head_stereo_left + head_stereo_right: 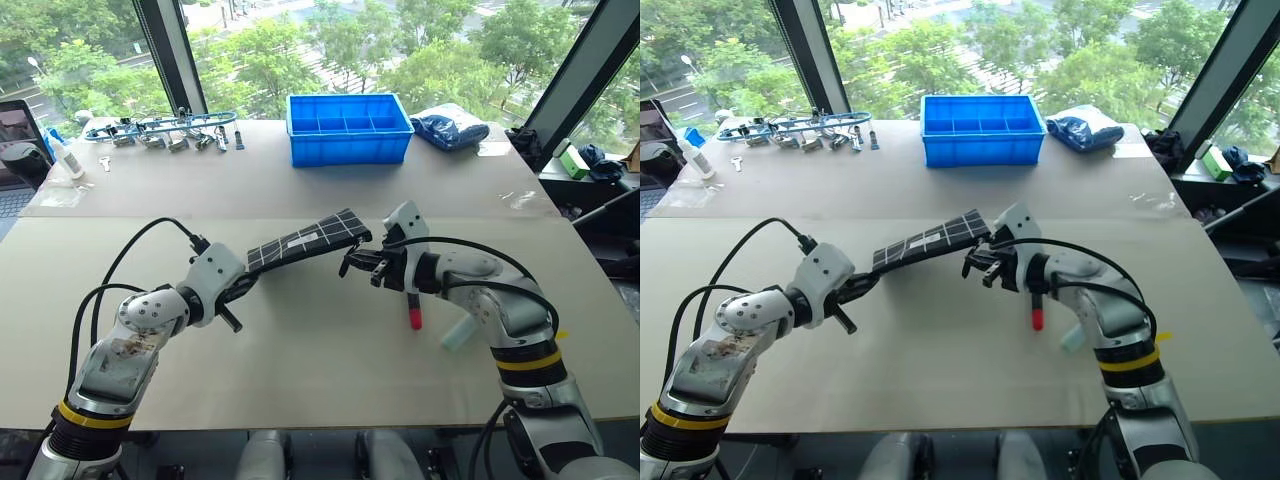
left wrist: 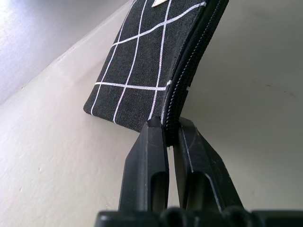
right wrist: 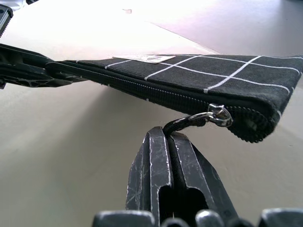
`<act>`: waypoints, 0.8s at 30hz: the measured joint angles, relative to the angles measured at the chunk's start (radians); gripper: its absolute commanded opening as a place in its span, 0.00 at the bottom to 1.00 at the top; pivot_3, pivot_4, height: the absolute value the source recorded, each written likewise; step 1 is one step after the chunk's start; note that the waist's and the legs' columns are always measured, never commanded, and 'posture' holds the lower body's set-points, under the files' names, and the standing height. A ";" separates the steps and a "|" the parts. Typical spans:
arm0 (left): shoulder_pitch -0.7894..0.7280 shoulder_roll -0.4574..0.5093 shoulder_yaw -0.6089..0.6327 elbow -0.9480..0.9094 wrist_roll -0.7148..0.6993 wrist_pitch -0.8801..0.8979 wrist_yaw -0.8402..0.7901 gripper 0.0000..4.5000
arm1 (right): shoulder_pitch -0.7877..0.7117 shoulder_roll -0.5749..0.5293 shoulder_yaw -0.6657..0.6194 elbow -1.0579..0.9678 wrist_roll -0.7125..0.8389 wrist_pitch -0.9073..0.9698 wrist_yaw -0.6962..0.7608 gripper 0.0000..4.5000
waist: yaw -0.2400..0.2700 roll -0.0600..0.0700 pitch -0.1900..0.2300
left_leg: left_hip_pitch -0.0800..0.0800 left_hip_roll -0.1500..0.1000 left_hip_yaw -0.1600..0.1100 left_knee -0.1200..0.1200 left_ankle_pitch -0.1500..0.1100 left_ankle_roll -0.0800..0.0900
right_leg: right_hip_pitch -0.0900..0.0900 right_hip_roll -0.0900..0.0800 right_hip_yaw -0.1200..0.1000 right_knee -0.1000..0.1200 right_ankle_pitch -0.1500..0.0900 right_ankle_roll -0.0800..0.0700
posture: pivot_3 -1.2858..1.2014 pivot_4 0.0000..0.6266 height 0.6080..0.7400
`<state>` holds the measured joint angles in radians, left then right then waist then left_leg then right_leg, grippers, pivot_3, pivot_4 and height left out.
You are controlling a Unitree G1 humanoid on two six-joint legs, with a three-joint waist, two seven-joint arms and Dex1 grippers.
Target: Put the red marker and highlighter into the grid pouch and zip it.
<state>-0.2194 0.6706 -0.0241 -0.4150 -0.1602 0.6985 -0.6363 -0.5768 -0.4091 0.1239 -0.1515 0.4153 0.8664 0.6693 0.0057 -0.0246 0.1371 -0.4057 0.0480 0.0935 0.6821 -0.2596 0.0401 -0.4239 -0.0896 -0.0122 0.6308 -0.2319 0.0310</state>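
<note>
1. Bright, even daylight from the windows (image 1: 330, 50) behind the table (image 1: 300, 350); the greenery outside isn't blown out.
2. Soft, faint shadows under the arms on the tabletop, no hard edges.
3. Head views sharp, no motion blur.
4. Wrist views: grid pouch (image 3: 199, 75) sharp, the near fingers too, far tabletop washed out to pale glare.

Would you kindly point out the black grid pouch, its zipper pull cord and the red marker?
Black fabric grid pouch (image 1: 305, 240), left eye view, its gridded face.
Black zipper pull cord (image 3: 182, 123), right wrist view, its loop.
Red marker (image 1: 414, 318), left eye view, its red end.
</note>
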 measured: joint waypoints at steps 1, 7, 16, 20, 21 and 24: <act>-0.003 0.000 0.000 0.000 0.000 0.000 0.001 0.00 | 0.000 0.013 0.002 0.000 -0.001 0.002 -0.008 0.01 | 0.000 0.000 0.000 | 0.000 0.000 0.000 0.000 0.000 0.000 | 0.000 0.000 0.000 0.000 0.000 0.000 | 0.52 0.24 1.00; -0.008 -0.012 -0.006 0.022 0.001 -0.007 0.001 0.00 | -0.032 0.152 0.036 0.014 -0.021 0.034 -0.115 0.01 | -0.008 0.000 0.000 | 0.000 0.000 0.000 0.000 0.000 0.000 | -0.001 0.001 0.000 0.001 0.000 0.000 | 0.52 0.24 1.00; -0.028 -0.028 -0.027 0.048 0.002 -0.042 0.000 0.00 | -0.082 0.206 0.067 0.055 -0.021 0.064 -0.122 0.01 | -0.009 0.000 0.000 | -0.001 0.000 0.000 0.000 0.000 0.000 | -0.001 0.000 0.000 0.000 0.000 0.000 | 0.52 0.24 1.00; -0.054 -0.043 -0.039 0.067 0.002 -0.050 -0.001 0.00 | -0.112 0.203 0.102 0.082 -0.011 0.073 -0.068 0.01 | -0.013 0.000 0.000 | 0.000 0.000 0.000 0.000 0.000 0.000 | 0.000 0.000 0.000 0.000 0.000 0.000 | 0.52 0.24 1.00; -0.056 -0.046 -0.040 0.070 0.002 -0.051 -0.002 0.00 | -0.112 0.209 0.116 0.105 -0.020 0.069 -0.067 0.01 | -0.015 0.000 0.000 | 0.000 0.000 0.000 0.000 0.000 0.000 | 0.000 0.000 0.000 0.000 0.000 0.000 | 0.52 0.24 1.00; -0.056 -0.047 -0.041 0.085 0.002 -0.052 -0.001 0.00 | -0.112 0.235 0.137 0.180 -0.042 0.059 -0.073 0.01 | -0.018 0.000 0.000 | -0.001 0.000 0.000 0.000 0.000 -0.001 | -0.001 0.000 0.000 0.000 0.000 0.000 | 0.52 0.24 1.00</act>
<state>-0.2754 0.6233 -0.0652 -0.3303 -0.1578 0.6465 -0.6374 -0.6883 -0.1738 0.2610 0.0286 0.3731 0.9251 0.5965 -0.0123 -0.0244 0.1372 -0.4066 0.0481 0.0933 0.6816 -0.2592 0.0395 -0.4249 -0.0892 -0.0125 0.6312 -0.2318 0.0311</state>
